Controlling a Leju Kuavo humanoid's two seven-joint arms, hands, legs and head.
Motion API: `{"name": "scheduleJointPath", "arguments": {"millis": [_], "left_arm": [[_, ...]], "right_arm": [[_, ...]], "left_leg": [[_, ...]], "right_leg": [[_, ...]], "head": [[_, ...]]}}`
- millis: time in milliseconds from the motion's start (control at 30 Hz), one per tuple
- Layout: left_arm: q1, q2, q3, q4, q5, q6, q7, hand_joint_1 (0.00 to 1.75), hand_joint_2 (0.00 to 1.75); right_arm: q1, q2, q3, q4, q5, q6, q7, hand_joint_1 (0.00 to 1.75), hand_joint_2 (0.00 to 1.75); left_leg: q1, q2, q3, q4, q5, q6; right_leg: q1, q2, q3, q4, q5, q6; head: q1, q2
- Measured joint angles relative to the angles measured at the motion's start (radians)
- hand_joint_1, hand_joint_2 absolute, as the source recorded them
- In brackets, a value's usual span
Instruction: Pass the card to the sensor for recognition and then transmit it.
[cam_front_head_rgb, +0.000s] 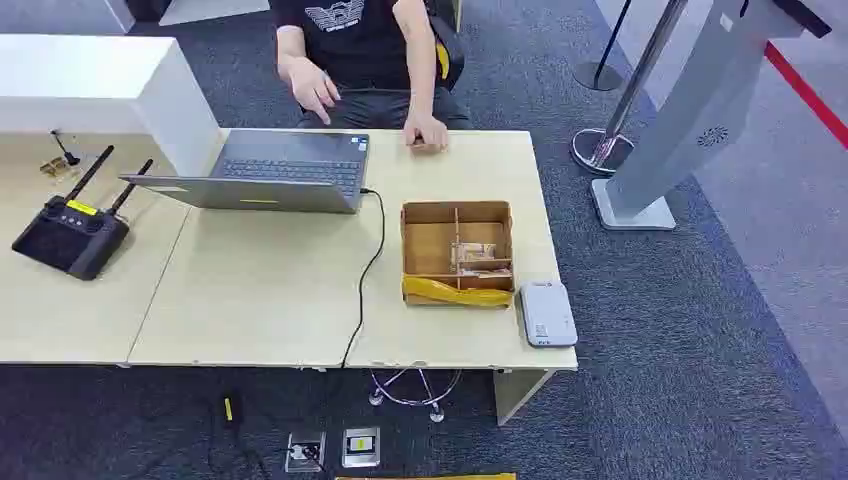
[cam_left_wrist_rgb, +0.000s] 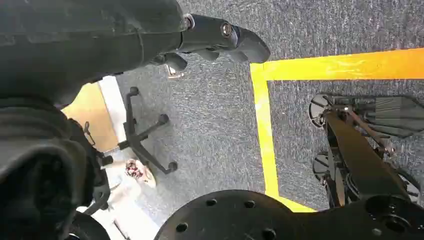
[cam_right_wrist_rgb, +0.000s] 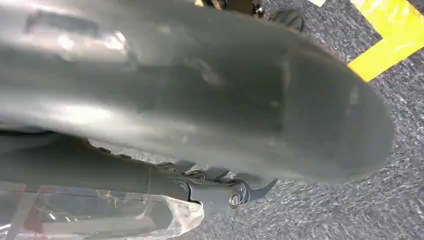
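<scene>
Left hand (cam_left_wrist_rgb: 150, 45) hangs over the grey carpet (cam_left_wrist_rgb: 215, 130), dark fingers (cam_left_wrist_rgb: 225, 37) stretched out with nothing in them. Right hand (cam_right_wrist_rgb: 200, 100) is a blurred grey mass close to its wrist camera; we can't tell if it's open or closed. Something clear and plastic-looking (cam_right_wrist_rgb: 100, 215) sits at that frame's edge, and we can't tell whether it's held. Yellow floor tape (cam_left_wrist_rgb: 265, 135) runs beside the left hand.

From the head view: cardboard box (cam_front_head_rgb: 457, 252) sits on the light wooden table (cam_front_head_rgb: 270, 290), near its right edge, split into compartments. The card (cam_front_head_rgb: 475, 254), or a small stack of cards, lies in the right middle compartment; too small to say which. A yellow strip (cam_front_head_rgb: 455, 291) runs along the box's near side. Another right-hand compartment also holds something small and clear; the rest look bare.

Sensor (cam_front_head_rgb: 546, 313), a small grey-white pad, lies just beside the box's near right corner, at the table's front right corner and right up to the edge.

Open laptop (cam_front_head_rgb: 270, 172) at the far side, its black cable (cam_front_head_rgb: 368, 270) running to the near edge. Black controller with antennas (cam_front_head_rgb: 72, 230) on the left table. A person's hand (cam_front_head_rgb: 426, 134) rests on the far edge. Wide bare tabletop between laptop, cable and near edge. Grey kiosk stand (cam_front_head_rgb: 680, 120) on the carpet to the right, well apart from the table.
</scene>
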Motion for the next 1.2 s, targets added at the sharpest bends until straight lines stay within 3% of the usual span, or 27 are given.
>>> {"name": "scheduleJointPath", "arguments": {"millis": [1200], "left_arm": [[0.0,0.0,0.017,0.0,-0.008,0.0,0.011,0.0,0.0]], "right_arm": [[-0.001,-0.018,0.054,-0.024,-0.047,-0.003,-0.026,0.0,0.0]], "left_leg": [[0.0,0.0,0.0,0.0,0.0,0.0]], "right_leg": [[0.0,0.0,0.0,0.0,0.0,0.0]], "head": [[0.0,0.0]]}}
